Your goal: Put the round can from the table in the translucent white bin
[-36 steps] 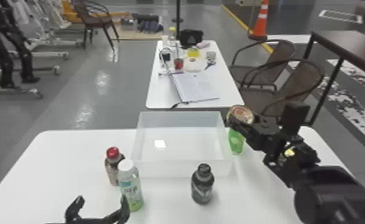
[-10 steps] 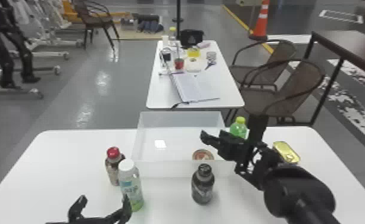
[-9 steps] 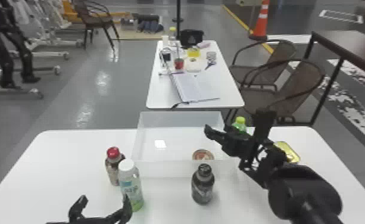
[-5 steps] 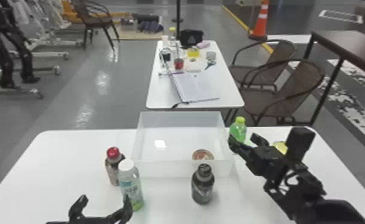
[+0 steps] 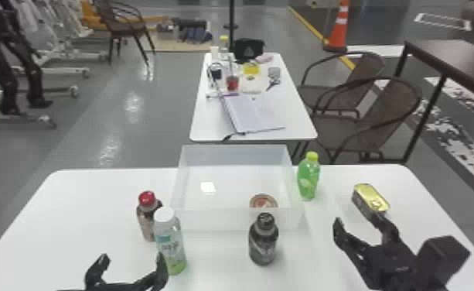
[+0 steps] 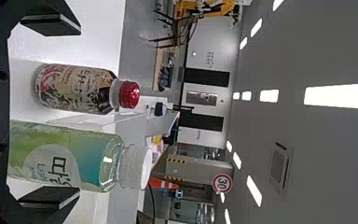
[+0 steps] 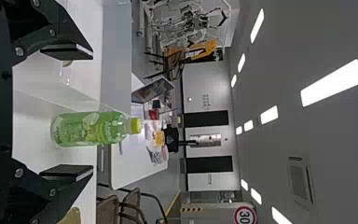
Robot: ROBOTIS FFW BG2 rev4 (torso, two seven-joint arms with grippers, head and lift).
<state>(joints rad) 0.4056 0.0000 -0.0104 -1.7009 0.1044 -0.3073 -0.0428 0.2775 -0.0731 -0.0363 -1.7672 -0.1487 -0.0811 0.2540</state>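
Note:
My right gripper [image 5: 360, 225] stands open over the right part of the table, nearer than the yellow-topped tin; the right wrist view has this gripper [image 7: 67, 112] with its fingers apart and the green bottle beyond them. The round can [image 5: 263, 201] lies inside the translucent white bin [image 5: 236, 219], in its near right corner, seen partly through the front wall. At the near edge, left of centre, my left gripper [image 5: 127, 263] is parked open. In the left wrist view, that gripper [image 6: 51, 112] has two bottles in front of it.
A green bottle [image 5: 308, 176] stands right of the bin, a yellow-topped tin [image 5: 370, 201] farther right. A dark bottle [image 5: 263, 240] is before the bin; red-capped [image 5: 147, 216] and white-capped [image 5: 171, 243] bottles stand at its left front. Another table [image 5: 253, 133] is behind.
The round can, held up at the bin's right side in the earliest frame, now lies inside the bin. The right gripper has let it go and moved right and back toward the near edge. The left arm kept still.

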